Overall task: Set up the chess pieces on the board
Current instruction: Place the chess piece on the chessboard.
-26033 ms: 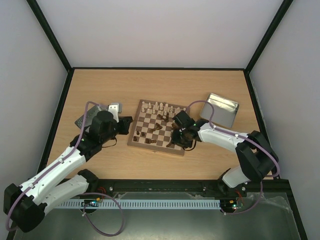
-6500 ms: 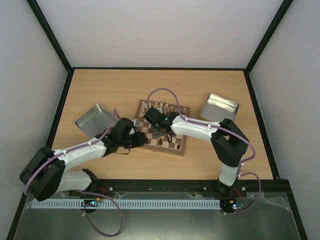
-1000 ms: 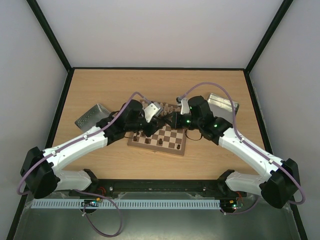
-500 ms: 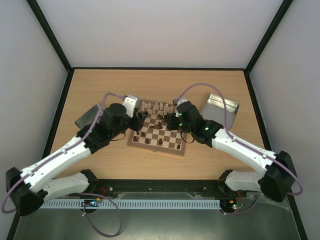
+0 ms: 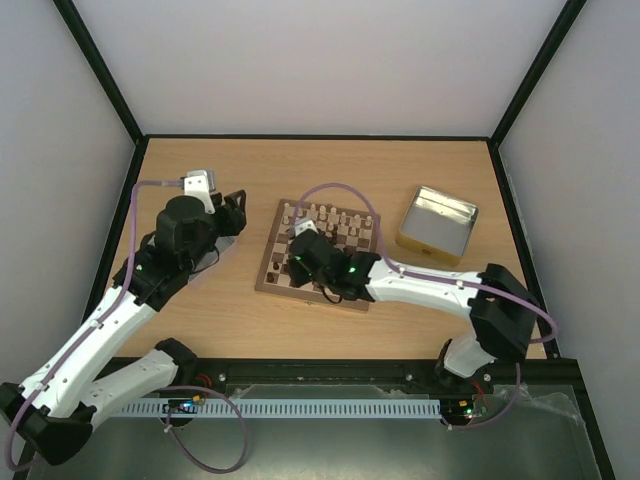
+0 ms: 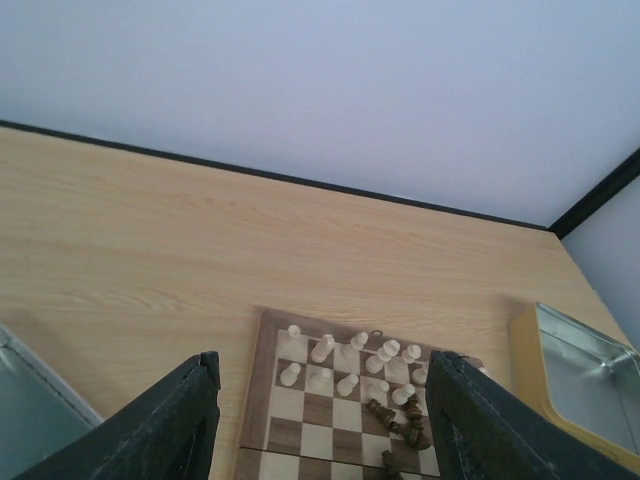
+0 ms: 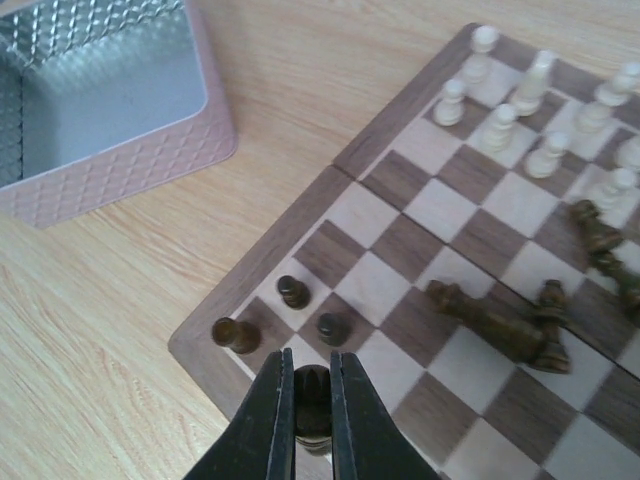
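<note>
The board lies mid-table. Cream chess pieces stand in two rows along its far edge, also seen in the left wrist view. Three dark pieces stand at the near left corner. Several dark ones lie toppled mid-board. My right gripper is shut on a dark piece, upright just above that corner's near row. My left gripper is open and empty, raised left of the board.
A silver tin sits right of the board. Another tin lies left of it, under my left arm. Black frame rails and pale walls bound the table.
My left gripper opened and drew back left, off the board. My right arm swung from the board's far right side to its near left corner, staying shut.
</note>
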You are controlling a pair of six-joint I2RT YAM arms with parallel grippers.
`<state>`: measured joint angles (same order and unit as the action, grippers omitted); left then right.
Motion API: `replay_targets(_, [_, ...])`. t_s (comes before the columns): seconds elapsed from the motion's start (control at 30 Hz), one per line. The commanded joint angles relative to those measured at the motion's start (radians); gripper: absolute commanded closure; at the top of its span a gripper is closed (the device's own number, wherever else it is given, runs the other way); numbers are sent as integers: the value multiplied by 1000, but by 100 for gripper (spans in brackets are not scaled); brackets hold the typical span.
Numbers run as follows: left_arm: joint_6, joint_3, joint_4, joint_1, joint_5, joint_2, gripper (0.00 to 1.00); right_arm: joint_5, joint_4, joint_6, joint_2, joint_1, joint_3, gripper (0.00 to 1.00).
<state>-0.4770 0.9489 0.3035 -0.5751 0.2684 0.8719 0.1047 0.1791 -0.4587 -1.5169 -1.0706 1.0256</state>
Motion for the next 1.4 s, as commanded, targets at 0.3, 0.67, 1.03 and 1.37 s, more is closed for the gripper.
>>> replay_targets(0.3, [-76, -48, 24, 98, -117, -13, 41, -11, -93, 71, -196, -58, 80, 97])
replay_targets(0.67, [-75, -68, 17, 115, -142, -4, 41, -10, -91, 74, -258, -57, 91, 95])
replay_targets(1.03, [-68, -79, 6, 122, -153, 11, 41, -6, -88, 84, -287, -58, 98, 92])
replay_targets(1.37, [-55, -75, 1, 125, -167, 32, 41, 7, -80, 80, -290, -57, 102, 85])
